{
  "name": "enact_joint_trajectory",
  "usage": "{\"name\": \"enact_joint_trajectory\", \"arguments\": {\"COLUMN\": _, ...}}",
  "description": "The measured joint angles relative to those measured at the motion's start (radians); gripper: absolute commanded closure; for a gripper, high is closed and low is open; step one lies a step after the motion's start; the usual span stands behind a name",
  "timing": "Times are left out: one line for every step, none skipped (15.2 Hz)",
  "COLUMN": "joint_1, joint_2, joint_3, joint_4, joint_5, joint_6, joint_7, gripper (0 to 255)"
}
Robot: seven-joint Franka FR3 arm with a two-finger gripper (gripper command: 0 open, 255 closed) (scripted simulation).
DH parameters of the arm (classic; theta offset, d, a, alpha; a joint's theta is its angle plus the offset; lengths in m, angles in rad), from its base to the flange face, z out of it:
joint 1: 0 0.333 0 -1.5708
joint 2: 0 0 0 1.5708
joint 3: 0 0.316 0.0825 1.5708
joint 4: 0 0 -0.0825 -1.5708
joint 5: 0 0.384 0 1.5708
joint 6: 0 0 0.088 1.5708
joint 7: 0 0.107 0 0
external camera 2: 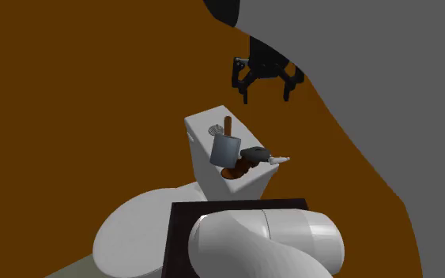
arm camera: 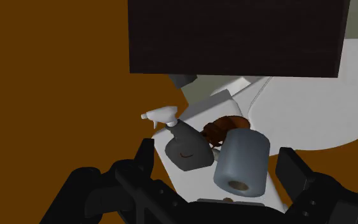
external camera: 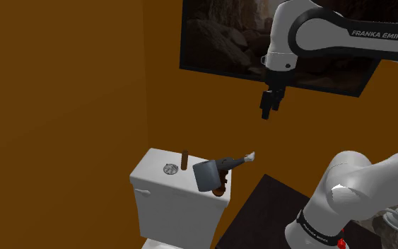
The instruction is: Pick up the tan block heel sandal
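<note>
Hanging in the upper right of the shoulder view, the gripper [external camera: 268, 106] has its two black fingers [arm camera: 144, 157] spread wide, clasping nothing and touching nothing. It is well above the white toilet tank [external camera: 155, 170]. In the second exterior view the parted jaws show at upper centre, apart from everything below.

The sandal [arm camera: 225, 126], brown in colour, lies on the tank lid at the end nearer the stand [external camera: 261, 212], low in the middle of the shoulder view. It is mostly covered by a grey-blue roll [arm camera: 242, 159] and a dark grey spray bottle [arm camera: 187, 149] with a white nozzle, both close against it. A brown peg [external camera: 184, 159] stands upright beside a round flush button [external camera: 170, 168].

White letters on the arm [external camera: 317, 28] read FRANKA EMIKA. A dark picture [external camera: 218, 35] hangs on the brown wall [external camera: 63, 106].
</note>
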Motion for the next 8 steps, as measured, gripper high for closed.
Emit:
{"name": "enact_joint_trajectory", "arguments": {"joint_1": 0.0, "joint_2": 0.0, "joint_3": 0.0, "joint_4": 0.0, "joint_5": 0.0, "joint_6": 0.0, "joint_7": 0.0, "gripper": 0}}
{"name": "enact_joint_trajectory", "arguments": {"joint_1": -0.006, "joint_2": 0.006, "joint_3": 0.003, "joint_4": -0.012, "joint_5": 0.008, "joint_6": 0.015, "joint_7": 0.021, "gripper": 0}}
{"name": "enact_joint_trajectory", "arguments": {"joint_1": -0.015, "joint_2": 0.015, "joint_3": 0.007, "joint_4": -0.031, "joint_5": 0.02, "joint_6": 0.038, "joint_7": 0.055, "gripper": 0}}
{"name": "enact_joint_trajectory", "arguments": {"joint_1": -0.026, "joint_2": 0.022, "joint_3": 0.011, "joint_4": -0.054, "joint_5": 0.034, "joint_6": 0.063, "joint_7": 0.093, "gripper": 0}}
{"name": "enact_joint_trajectory", "arguments": {"joint_1": -0.037, "joint_2": 0.031, "joint_3": 0.017, "joint_4": -0.075, "joint_5": 0.05, "joint_6": 0.089, "joint_7": 0.136, "gripper": 0}}
{"name": "enact_joint_trajectory", "arguments": {"joint_1": -0.048, "joint_2": 0.041, "joint_3": 0.023, "joint_4": -0.1, "joint_5": 0.067, "joint_6": 0.12, "joint_7": 0.18, "gripper": 0}}
{"name": "enact_joint_trajectory", "arguments": {"joint_1": -0.061, "joint_2": 0.064, "joint_3": 0.025, "joint_4": -0.117, "joint_5": 0.081, "joint_6": 0.155, "joint_7": 0.22, "gripper": 0}}
{"name": "enact_joint_trajectory", "arguments": {"joint_1": -0.071, "joint_2": 0.091, "joint_3": 0.031, "joint_4": -0.125, "joint_5": 0.097, "joint_6": 0.188, "joint_7": 0.263, "gripper": 0}}
